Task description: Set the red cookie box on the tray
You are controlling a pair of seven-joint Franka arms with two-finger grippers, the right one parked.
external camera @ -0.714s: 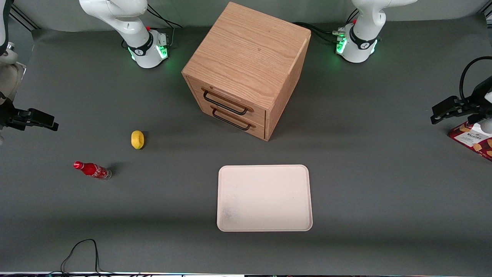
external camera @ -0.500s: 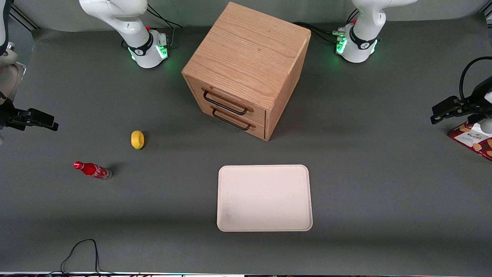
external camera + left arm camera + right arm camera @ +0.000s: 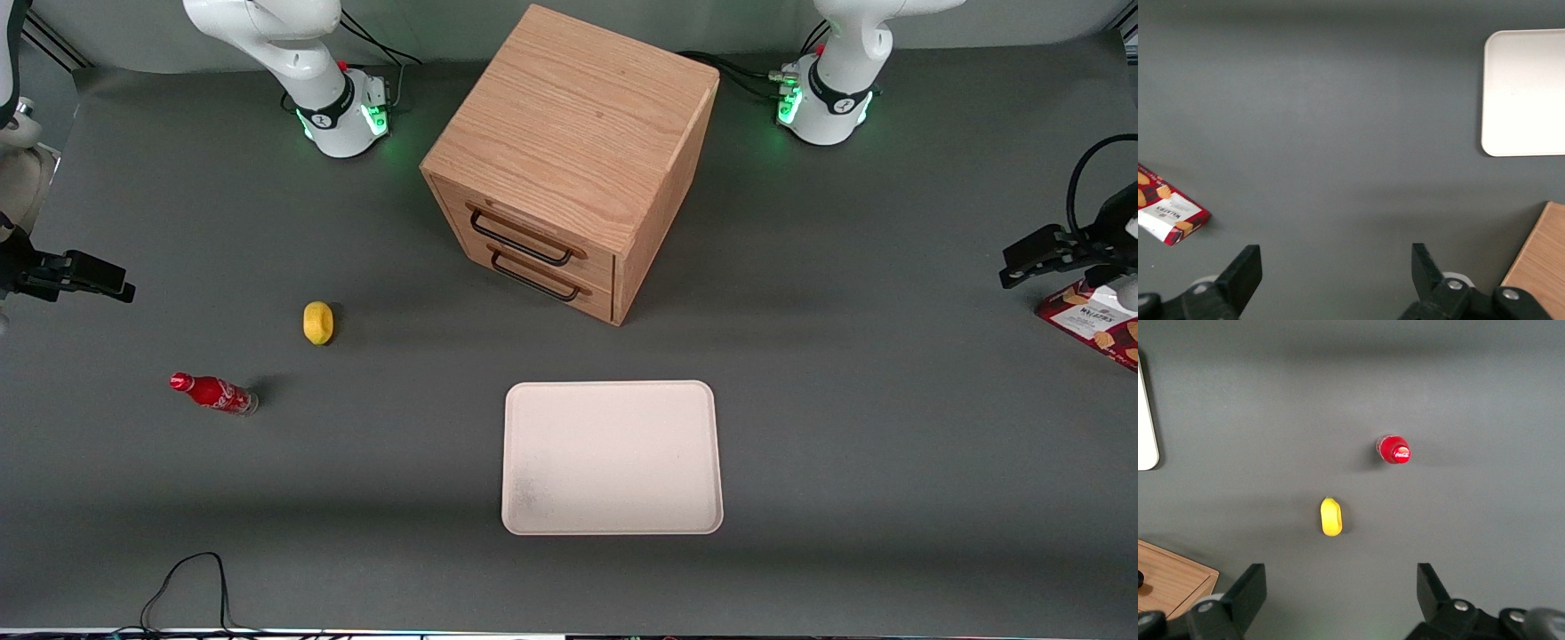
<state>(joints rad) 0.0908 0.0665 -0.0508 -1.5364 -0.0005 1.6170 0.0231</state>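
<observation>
The cookie box [image 3: 1095,324] lies on the desk [image 3: 853,400] at the working arm's end, well apart from the tray [image 3: 612,458]. The pincer [image 3: 1049,258] hangs high above the desk, off to the side of the box, jaws spread. The cabinet [image 3: 569,160] stands farther from the camera than the tray.

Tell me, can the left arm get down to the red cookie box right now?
Probably yes. The gripper hangs open above the table beside the red cookie box, which lies flat at the working arm's end with nothing on it or standing between them.
</observation>
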